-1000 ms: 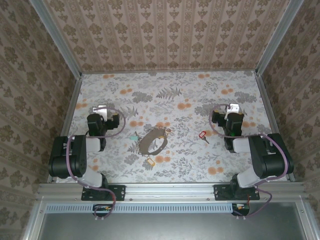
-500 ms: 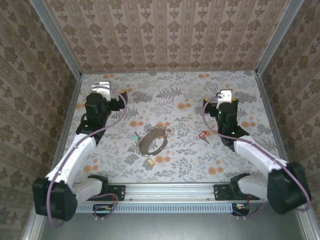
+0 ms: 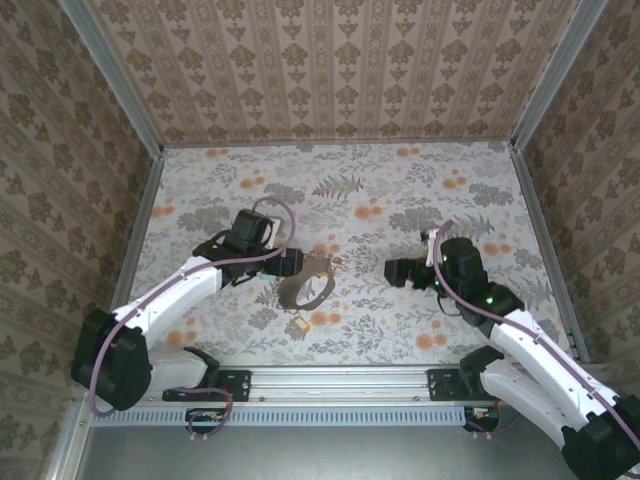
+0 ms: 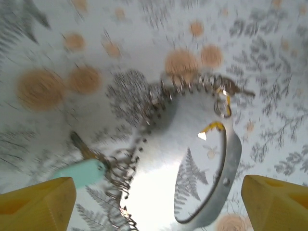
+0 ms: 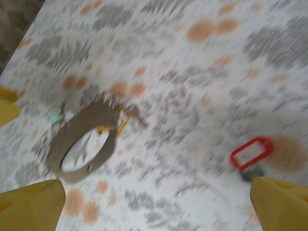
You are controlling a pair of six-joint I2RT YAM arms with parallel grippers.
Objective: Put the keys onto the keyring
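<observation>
In the top view we see the keyring point(image 3: 305, 287) lying flat on the flowered table point(image 3: 400, 190), a little left of centre and toward the near side. One yellow key point(image 3: 299, 322) rests on the table just near of the ring, apart from it.

The left gripper point(image 3: 286, 263) hangs at the ring's far left edge; it does not touch the ring. In its wrist view the left gripper point(image 4: 156, 207) stands spread wide, its yellow fingertips point(image 4: 36, 202) at the two bottom corners with the table between them. There the keyring point(image 4: 227, 161) shows as a grey band curving round on the right, with coiled wire running along its left and far side. The teal key point(image 4: 79, 172) lies at that wire coil, just beside the left-hand fingertip. A small yellow piece point(image 4: 212, 127) sits at the ring's inner rim, but it is too blurred for us to name.

The right gripper point(image 3: 393, 271) is to the right of the ring, well apart from it. In its wrist view the right gripper point(image 5: 154, 207) is also spread wide, holding nothing. The red key point(image 5: 250, 154) lies on the table beside its right-hand fingertip point(image 5: 281, 204), and the keyring point(image 5: 108, 150) sits further off to the left.
</observation>
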